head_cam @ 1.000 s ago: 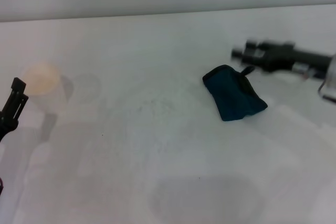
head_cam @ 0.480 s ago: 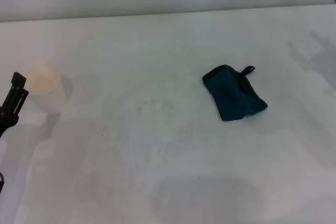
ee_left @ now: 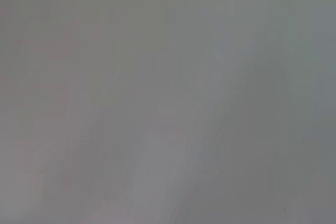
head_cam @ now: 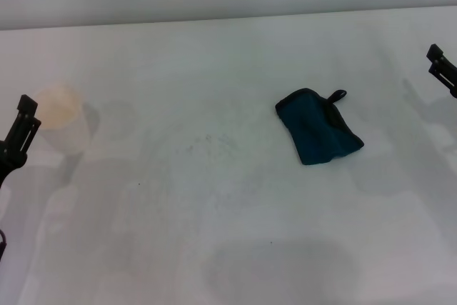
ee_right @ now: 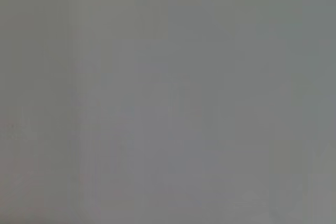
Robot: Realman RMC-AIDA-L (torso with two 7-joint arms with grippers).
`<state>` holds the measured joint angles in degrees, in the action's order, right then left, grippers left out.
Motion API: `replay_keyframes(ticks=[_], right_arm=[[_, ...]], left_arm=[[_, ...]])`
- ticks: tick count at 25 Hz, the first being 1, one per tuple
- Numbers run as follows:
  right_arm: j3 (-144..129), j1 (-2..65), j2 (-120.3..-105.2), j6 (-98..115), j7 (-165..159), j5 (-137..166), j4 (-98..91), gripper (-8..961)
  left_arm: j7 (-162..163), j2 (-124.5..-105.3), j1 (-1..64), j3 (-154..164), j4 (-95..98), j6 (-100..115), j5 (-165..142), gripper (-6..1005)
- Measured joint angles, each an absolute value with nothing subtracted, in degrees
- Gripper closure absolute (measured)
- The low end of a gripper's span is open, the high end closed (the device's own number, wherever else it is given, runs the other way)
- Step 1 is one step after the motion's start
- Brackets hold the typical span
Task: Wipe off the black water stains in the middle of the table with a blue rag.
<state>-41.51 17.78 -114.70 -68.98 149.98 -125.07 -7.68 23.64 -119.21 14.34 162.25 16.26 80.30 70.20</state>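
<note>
The blue rag (head_cam: 318, 128) lies crumpled on the white table (head_cam: 235, 233), right of the middle, with its black loop pointing to the far side. No dark blotch shows; only faint grey smears and tiny specks (head_cam: 208, 141) mark the middle of the table. My right gripper (head_cam: 443, 68) is at the right edge of the head view, well apart from the rag and holding nothing. My left gripper (head_cam: 21, 128) is at the left edge, parked. Both wrist views show only plain grey surface.
A white paper cup (head_cam: 61, 108) stands at the left, just beside my left gripper. The table's far edge meets a pale wall at the back.
My right gripper has left the rag's loop: it went out to the right, and now shows again at the right edge. The rag has not moved. The left arm barely shifted.
</note>
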Motion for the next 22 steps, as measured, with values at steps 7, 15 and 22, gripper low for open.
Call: replay_keyframes(ticks=[7,15,22], right_arm=[[-41.5,17.8,-114.7,-69.2,149.7,-125.1,-7.6,77],[-41.5,17.9,-114.79,-69.3,149.9,-125.2,-7.4,77],[-41.5,18.2,-114.79,-69.3,149.9,-125.6,-7.7,77]], left_arm=[[23.6,-119.22,14.3,162.3,16.2,80.0,70.1,112],[23.4,-119.2,14.8,162.2,15.7,79.9,70.2,112],[23.3,-119.18,16.1,162.2,14.4,79.3,70.3,111]])
